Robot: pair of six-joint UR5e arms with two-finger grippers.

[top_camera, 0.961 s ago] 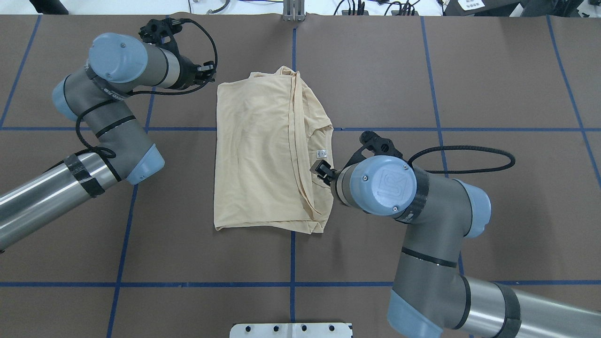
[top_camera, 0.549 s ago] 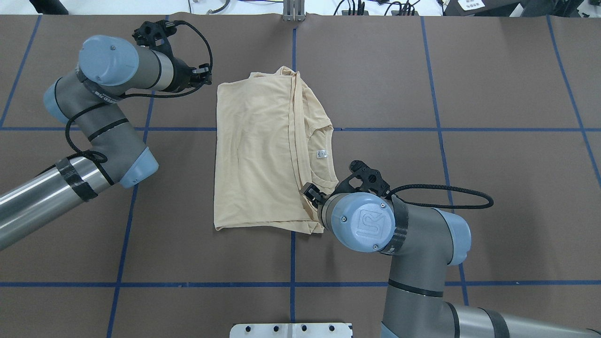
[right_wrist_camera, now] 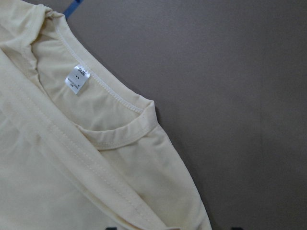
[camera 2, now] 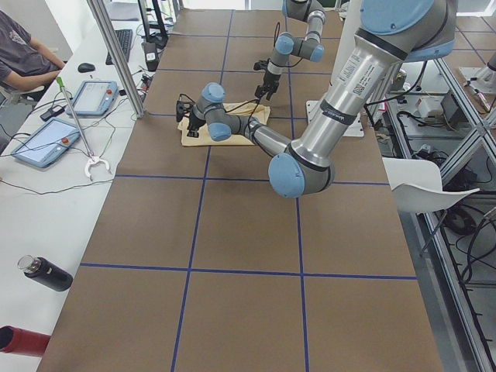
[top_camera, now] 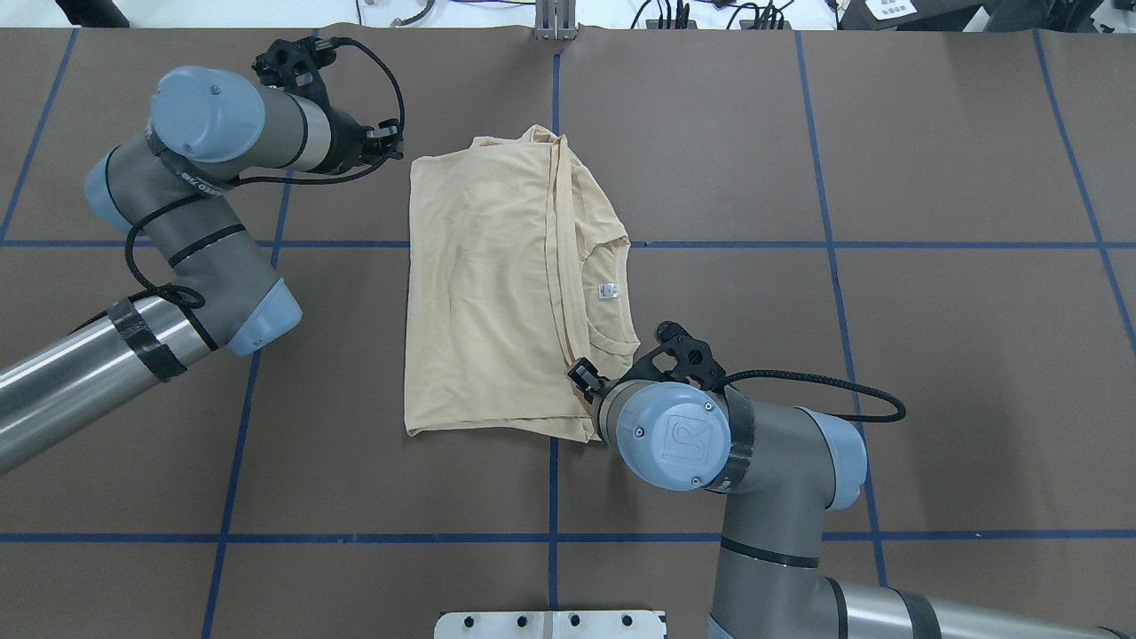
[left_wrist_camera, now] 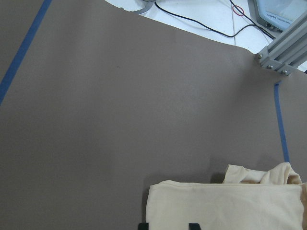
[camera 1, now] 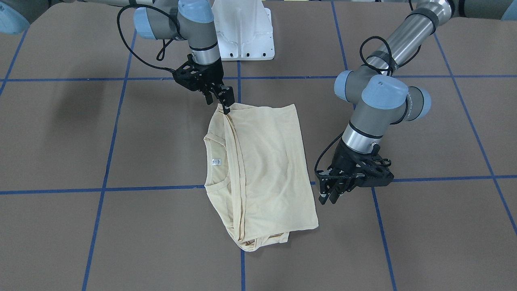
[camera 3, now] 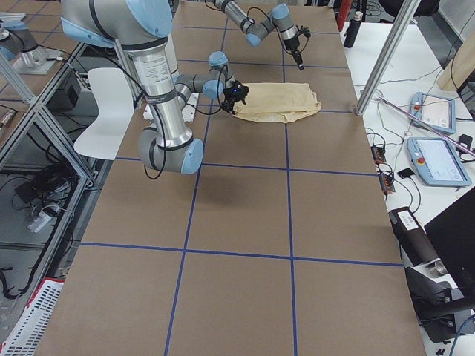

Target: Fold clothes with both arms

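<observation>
The pale yellow T-shirt [top_camera: 488,284] lies folded lengthwise on the brown table, collar and white neck tag [top_camera: 607,290] up at its right edge; the print is hidden. My right gripper [top_camera: 581,374] is at the shirt's near right corner, beside the collar. In the right wrist view the cloth [right_wrist_camera: 57,163] fills the left of the frame and the fingertips stand apart at the bottom edge. In the front view this gripper [camera 1: 226,103] touches the shirt's edge. My left gripper [top_camera: 395,142] hovers open just off the far left corner; it also shows in the front view [camera 1: 328,197]. The left wrist view shows that corner [left_wrist_camera: 225,206].
The white pedestal base [camera 1: 242,28] stands at the robot's side of the table. A metal post [top_camera: 555,22] and cables sit at the far edge. An operator [camera 2: 23,54], tablets and bottles [camera 2: 46,273] are on the side desk.
My right gripper has moved along the shirt's right edge from beside the neck tag toward the near corner. My left arm shifted slightly left and then held still. The shirt has not moved.
</observation>
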